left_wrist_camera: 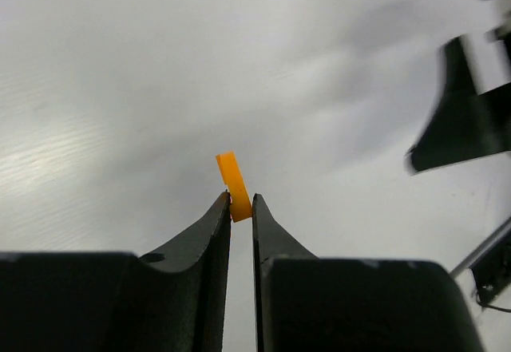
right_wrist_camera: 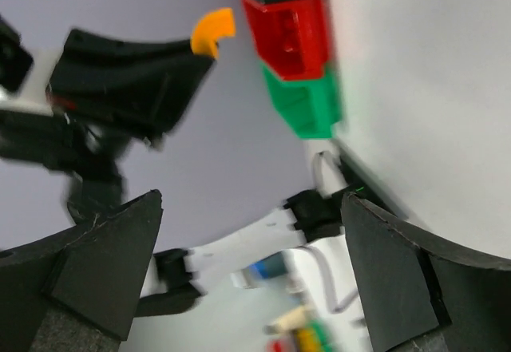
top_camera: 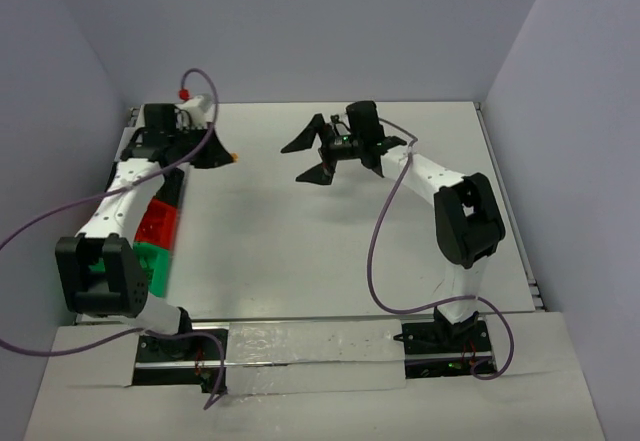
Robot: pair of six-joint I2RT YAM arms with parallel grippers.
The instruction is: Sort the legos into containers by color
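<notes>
My left gripper (top_camera: pixel 218 154) is shut on a small flat orange lego (top_camera: pixel 232 155) and holds it at the far left of the table. In the left wrist view the gripper (left_wrist_camera: pixel 241 201) pinches the lego (left_wrist_camera: pixel 233 180) at its very tips, above bare table. My right gripper (top_camera: pixel 310 158) is open and empty, held in the air near the far middle and facing the left gripper. The right wrist view shows the open gripper (right_wrist_camera: pixel 251 200), the orange lego (right_wrist_camera: pixel 211 31), the red container (right_wrist_camera: pixel 291 29) and the green container (right_wrist_camera: pixel 307 100). The red container (top_camera: pixel 158 223) and green container (top_camera: pixel 150 261) sit along the left edge, partly under the left arm.
A black container (top_camera: pixel 171 189) lies just beyond the red one, mostly hidden by the left arm. A purple cable (top_camera: pixel 385 226) hangs from the right arm. The right gripper's fingers (left_wrist_camera: pixel 459 120) show at the right of the left wrist view. Walls enclose the table.
</notes>
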